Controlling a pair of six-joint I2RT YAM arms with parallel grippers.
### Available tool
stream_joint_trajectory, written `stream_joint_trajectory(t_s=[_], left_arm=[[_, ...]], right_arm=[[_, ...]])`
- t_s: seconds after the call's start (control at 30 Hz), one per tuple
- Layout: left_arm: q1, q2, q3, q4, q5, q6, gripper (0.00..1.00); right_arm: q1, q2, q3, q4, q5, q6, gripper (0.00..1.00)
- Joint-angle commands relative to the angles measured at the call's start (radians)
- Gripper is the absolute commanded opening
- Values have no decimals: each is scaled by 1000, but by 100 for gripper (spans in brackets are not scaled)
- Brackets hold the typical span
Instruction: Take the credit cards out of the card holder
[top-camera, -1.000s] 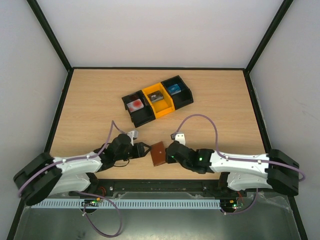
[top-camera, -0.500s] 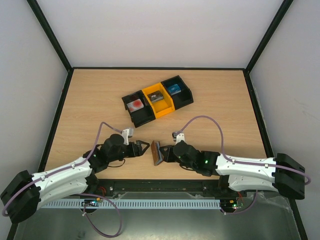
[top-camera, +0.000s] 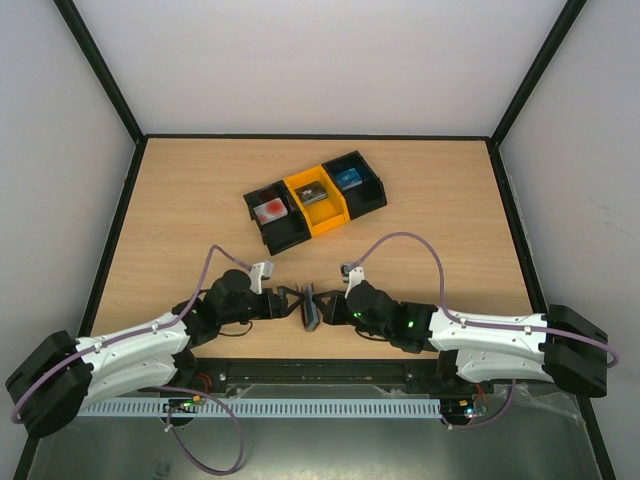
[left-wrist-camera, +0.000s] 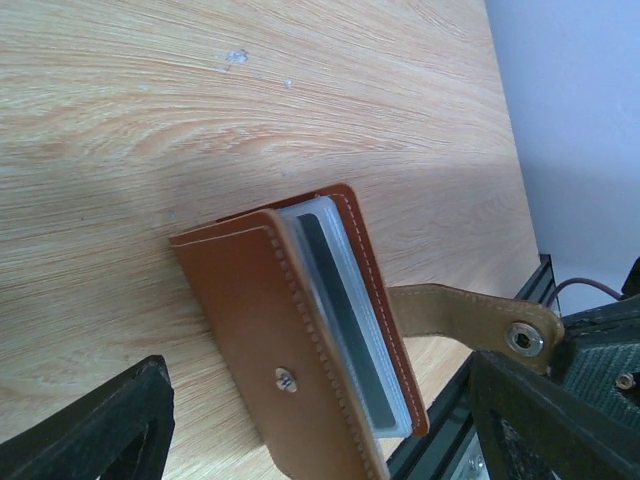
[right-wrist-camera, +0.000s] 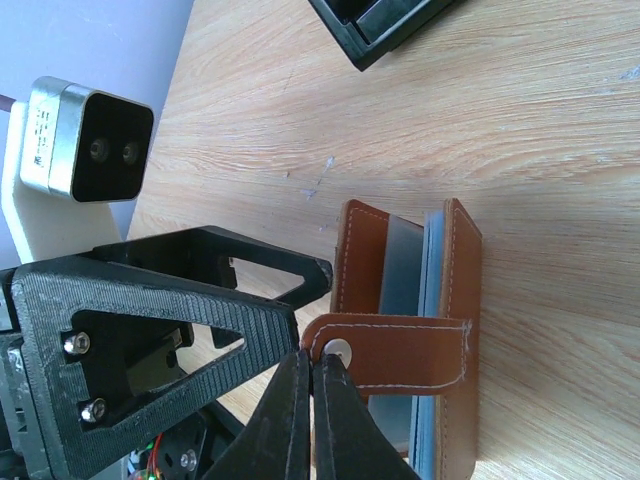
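The brown leather card holder (top-camera: 310, 306) stands on its edge on the table between my two grippers, slightly spread. Pale clear sleeves show inside the card holder (left-wrist-camera: 262, 330), with a dark grey credit card (left-wrist-camera: 338, 312) in them. In the right wrist view, the same dark card (right-wrist-camera: 403, 268) sits beside a blue edge (right-wrist-camera: 432, 300). My right gripper (right-wrist-camera: 312, 362) is shut on the snap end of the strap tab (right-wrist-camera: 400, 350). My left gripper (left-wrist-camera: 315, 405) is open, its fingers (left-wrist-camera: 110, 425) standing either side of the holder without touching it.
A row of three small bins stands further back: black (top-camera: 272, 214), orange (top-camera: 317, 198) and black (top-camera: 352, 182), each with a small item inside. The table's near edge and black frame rail (left-wrist-camera: 450, 440) lie just in front of the holder.
The holder went from lying flat to standing on edge, lifted by its strap. My left gripper opened wider and moved in around it.
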Motion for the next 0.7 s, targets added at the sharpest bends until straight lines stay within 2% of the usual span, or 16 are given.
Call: stream_joint_trajectory(t_s=[0.0,0.1,0.3,0.5,0.67], left_arm=[[-4,8,-16,37,8,4,80],[-4,31,-21,17,-27,10,79],[-4,70,-42,44,-47,12,65],[-3,76,-42,55,-62,4,64],[-4,38,-60,123,-21,-53,75]], right_arm=[[6,-2,-11,10,24,5,2],[6,-16,-21,-25,51,6,2],[5,-73,-66,-72,94,9,2],[6,-128,-101,-43,72,2,2],[6,-126,-104,16,20,-18,2]])
